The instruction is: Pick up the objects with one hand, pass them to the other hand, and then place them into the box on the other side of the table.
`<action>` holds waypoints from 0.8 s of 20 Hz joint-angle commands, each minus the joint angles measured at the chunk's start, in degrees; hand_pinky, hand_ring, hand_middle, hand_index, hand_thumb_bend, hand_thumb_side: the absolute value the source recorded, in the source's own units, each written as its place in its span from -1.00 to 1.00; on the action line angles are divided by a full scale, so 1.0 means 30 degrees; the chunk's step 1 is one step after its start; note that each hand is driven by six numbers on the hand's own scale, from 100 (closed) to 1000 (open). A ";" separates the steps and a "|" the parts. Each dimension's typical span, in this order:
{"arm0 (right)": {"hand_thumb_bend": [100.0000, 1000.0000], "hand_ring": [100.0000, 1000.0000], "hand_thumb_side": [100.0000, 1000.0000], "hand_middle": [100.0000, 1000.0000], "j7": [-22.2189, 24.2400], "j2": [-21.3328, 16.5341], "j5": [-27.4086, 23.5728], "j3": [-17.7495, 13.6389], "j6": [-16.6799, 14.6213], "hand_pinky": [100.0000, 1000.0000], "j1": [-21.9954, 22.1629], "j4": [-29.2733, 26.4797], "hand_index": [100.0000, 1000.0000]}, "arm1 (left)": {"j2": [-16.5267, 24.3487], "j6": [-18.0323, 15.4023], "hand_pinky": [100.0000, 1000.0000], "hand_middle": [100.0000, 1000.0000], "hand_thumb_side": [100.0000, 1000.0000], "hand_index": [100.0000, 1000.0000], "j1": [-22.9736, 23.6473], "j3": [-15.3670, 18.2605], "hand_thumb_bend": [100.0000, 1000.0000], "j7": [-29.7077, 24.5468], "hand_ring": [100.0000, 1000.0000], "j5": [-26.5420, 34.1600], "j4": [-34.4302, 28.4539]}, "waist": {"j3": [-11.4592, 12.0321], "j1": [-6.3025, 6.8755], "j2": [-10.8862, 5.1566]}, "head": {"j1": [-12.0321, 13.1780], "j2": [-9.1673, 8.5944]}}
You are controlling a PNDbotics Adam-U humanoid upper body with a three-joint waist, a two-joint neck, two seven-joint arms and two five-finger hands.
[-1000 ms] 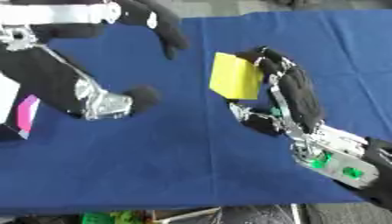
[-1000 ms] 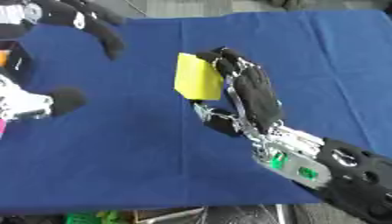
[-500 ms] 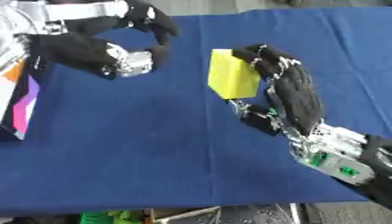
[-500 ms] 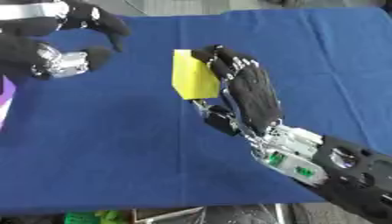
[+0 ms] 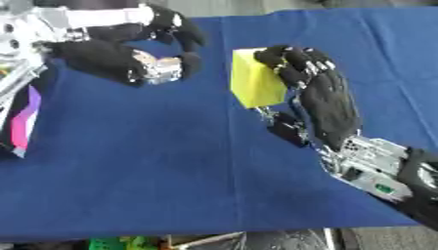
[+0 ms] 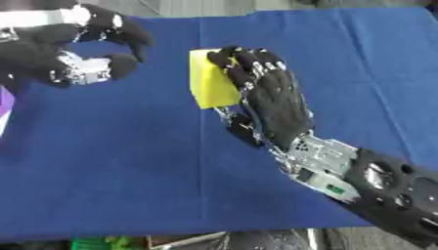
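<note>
A yellow block [image 5: 254,80] is held up above the blue table [image 5: 171,161] by my right hand [image 5: 327,105], whose fingers curl over its top and whose thumb is under it. My left hand [image 5: 128,61] hovers just left of the block, palm toward it, with fingers and thumb spread in a wide curve and nothing in them. A small gap separates the left fingertips [image 5: 190,62] from the block.
At the left edge stands a box [image 5: 21,122] with white, purple and pink sides. Green and yellow things [image 5: 120,242] show below the table's front edge.
My left hand has turned a little beside the yellow block and now faces it. The right hand holds the block in nearly the same place.
</note>
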 commanded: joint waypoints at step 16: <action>-0.59 0.07 -1.00 -0.16 -0.2075 0.0502 0.4322 0.0253 0.4273 0.21 -0.0314 -0.0189 -0.04 | -0.1085 0.0757 1.00 0.44 0.30 0.90 -0.0395 -0.1253 -0.67 0.2984 1.00 -0.1819 -0.1432 | -0.0028 0.0099 -0.0118 | 0.0346 -0.0703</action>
